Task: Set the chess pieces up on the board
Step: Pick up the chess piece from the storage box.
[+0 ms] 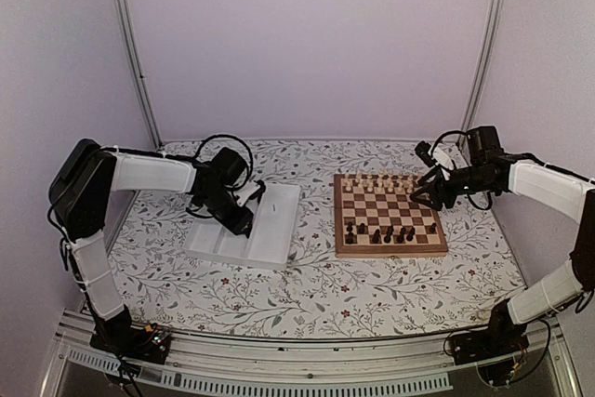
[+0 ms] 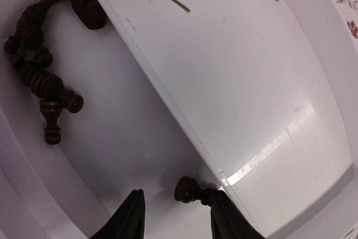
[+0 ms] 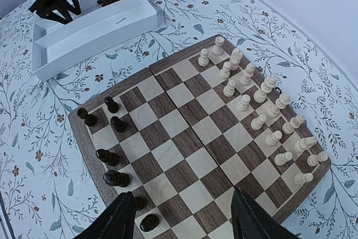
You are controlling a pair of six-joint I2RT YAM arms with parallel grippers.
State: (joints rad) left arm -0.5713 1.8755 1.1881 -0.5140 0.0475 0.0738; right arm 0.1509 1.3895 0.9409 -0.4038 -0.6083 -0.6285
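Fingers (image 2: 133, 219) of the left claw (image 2: 178, 219) stand spread inside the white tray (image 2: 235, 82), one to each side of a single dark chess piece (image 2: 187, 188). The piece lies on its side on the tray floor, right against the divider wall. Nothing is pinched yet: one finger is clearly apart from the piece, and the other sits just beside it (shadow hides whether they touch). Farther up the same compartment, the rest of the loose dark pieces (image 2: 39, 76) lie in a tangled heap.

The right claw (image 3: 184, 222) is also spread and holds nothing, hanging over the right edge of the board (image 3: 190, 138). A few dark men (image 3: 112, 158) stand on the near side, and the pale set (image 3: 251, 93) fills the far rows.

The likely trouble is the divider. A finger could catch on it, or squeeze the rounded head so the piece rolls or squirts out. A piece gripped lying down may also tip over when set on its square. The right claw, if lowered beside the standing dark men, could knock them.
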